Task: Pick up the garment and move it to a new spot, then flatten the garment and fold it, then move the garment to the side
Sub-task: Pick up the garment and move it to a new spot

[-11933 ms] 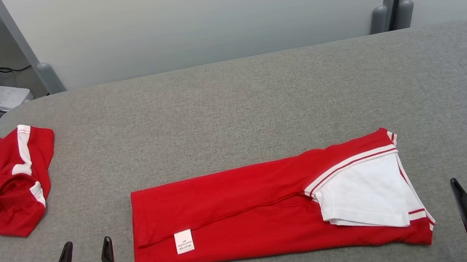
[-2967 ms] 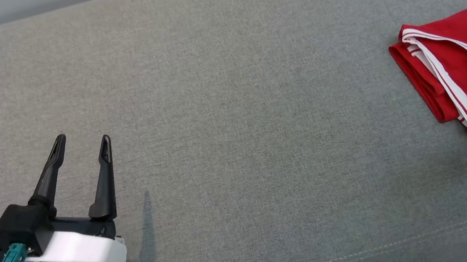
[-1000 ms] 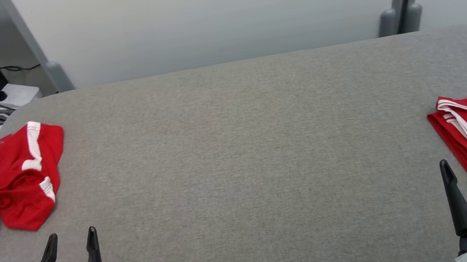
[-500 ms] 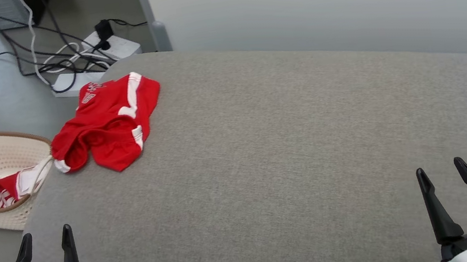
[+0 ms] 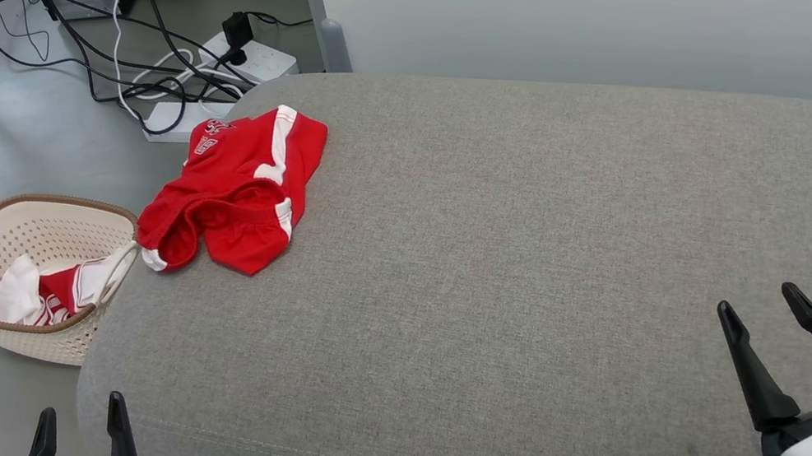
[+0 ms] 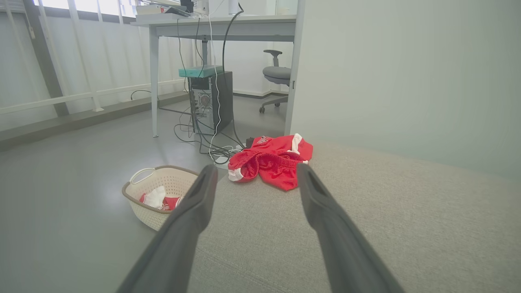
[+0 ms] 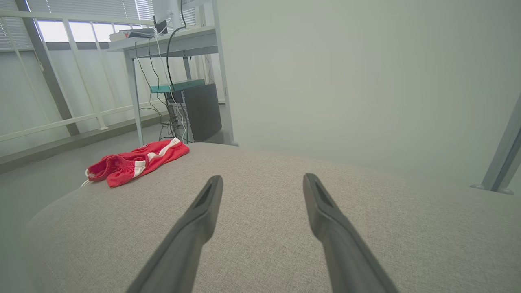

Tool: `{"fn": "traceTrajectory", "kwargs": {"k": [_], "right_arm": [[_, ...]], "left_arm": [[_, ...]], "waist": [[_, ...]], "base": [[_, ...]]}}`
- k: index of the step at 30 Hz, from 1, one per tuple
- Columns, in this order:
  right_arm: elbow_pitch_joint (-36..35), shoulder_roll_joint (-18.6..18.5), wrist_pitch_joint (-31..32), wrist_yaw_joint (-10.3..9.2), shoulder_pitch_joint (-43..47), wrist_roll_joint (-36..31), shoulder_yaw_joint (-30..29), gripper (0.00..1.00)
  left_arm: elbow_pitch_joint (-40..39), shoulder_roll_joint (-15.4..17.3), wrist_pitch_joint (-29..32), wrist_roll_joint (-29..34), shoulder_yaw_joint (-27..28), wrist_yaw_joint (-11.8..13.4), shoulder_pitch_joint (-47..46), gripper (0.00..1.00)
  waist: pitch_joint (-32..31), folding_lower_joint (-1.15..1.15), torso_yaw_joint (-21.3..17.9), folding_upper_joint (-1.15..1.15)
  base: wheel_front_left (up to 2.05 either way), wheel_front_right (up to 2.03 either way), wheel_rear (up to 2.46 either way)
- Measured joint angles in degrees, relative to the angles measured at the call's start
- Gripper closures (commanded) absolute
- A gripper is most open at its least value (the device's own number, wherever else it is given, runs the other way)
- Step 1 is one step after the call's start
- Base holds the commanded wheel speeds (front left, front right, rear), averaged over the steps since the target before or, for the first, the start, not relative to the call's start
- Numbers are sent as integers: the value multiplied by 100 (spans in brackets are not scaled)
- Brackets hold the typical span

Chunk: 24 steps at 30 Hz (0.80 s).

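Off the grey cushion's (image 5: 504,261) left edge, a cream laundry basket (image 5: 59,343) holds red-and-white clothes, partly hidden. The left gripper (image 5: 81,404), at the cushion's near-left corner, gapes wide and empty. Crumpled red shorts (image 5: 233,196) lie on its far-left corner, seemingly untouched: pickup, flattening and folding are all left. The right gripper (image 5: 754,298), near-right, is likewise wide and empty.

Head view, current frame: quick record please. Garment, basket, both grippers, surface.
garment: red with white trim, crumpled, on the far left corner of the surface
basket: cream, on the floor left of the surface, red and white clothes inside
left gripper: open, empty, by the near left corner
right gripper: open, empty, over the near right part
surface: grey fabric pad
power strip: on the floor beyond the garment, cables plugged in
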Motion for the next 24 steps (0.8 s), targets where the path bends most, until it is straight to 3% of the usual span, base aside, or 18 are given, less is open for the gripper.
{"fn": "traceTrajectory", "kwargs": {"k": [8,11,17,22,24], "right_arm": [[4,0,1,0,-1,8,43,0],[-23,0,51,0,-11,5,100,0],[-188,-10,204,0,-241,-124,145,0],[-276,-42,266,-1,-383,-200,252,0],[-312,-43,285,0,-413,-204,271,0]], "left_arm": [[-60,38,45,-15,-3,-51,-159,0],[-229,285,231,-10,22,-160,-701,0],[-122,797,833,-187,101,-775,-2487,0],[1092,1090,1590,-578,81,-1379,-3790,0],[1395,1113,1730,-660,63,-1457,-4027,0]], "waist": [[48,0,-40,0],[101,0,-99,0],[324,0,-388,0],[609,0,-787,0],[690,0,-865,0]], "base": [[0,0,0],[0,0,0],[0,0,0],[0,0,0],[0,0,0]]}}
